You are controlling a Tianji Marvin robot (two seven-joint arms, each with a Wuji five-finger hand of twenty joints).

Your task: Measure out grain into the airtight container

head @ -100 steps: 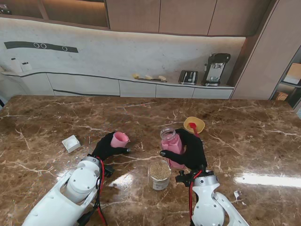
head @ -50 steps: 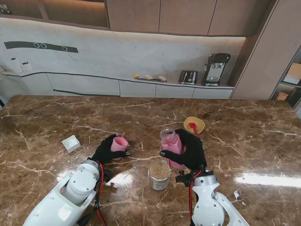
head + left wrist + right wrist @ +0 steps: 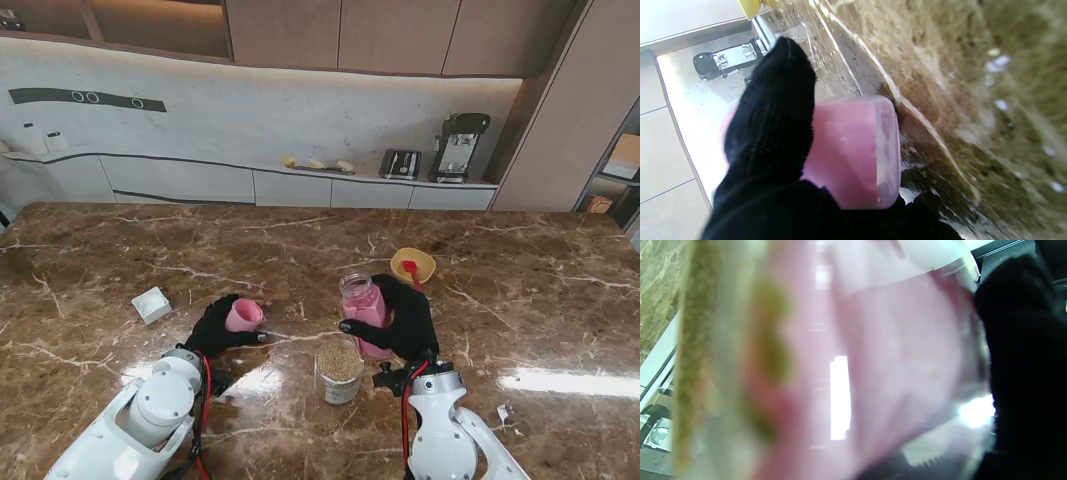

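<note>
In the stand's view, a small white box (image 3: pixel 151 304) lies on the brown marble table (image 3: pixel 100 250) at the left of the frame, apart from everything else. To its right, left of centre, the left hand (image 3: pixel 218 328) in its black glove is closed around a pink measuring cup (image 3: pixel 243 315), which is tilted with its mouth turned toward the upper right. The left wrist view shows the same pink cup (image 3: pixel 853 150) lying sideways in the grasp, a gloved finger (image 3: pixel 773 110) pressed across it.

Low in the centre of the frame stands a clear jar of grain (image 3: pixel 339 372), upright and open, holding tan grain. Just right of it and higher in the frame, the right hand (image 3: pixel 402 320) is wrapped around the pink airtight container (image 3: pixel 362 305), which is held up off the table, tilted a little left, with its mouth open. The right wrist view is filled with that container's blurred pink wall (image 3: pixel 900 366).

Right of the container's mouth, a yellow bowl (image 3: pixel 413 264) with something red in it sits on the table.
</note>
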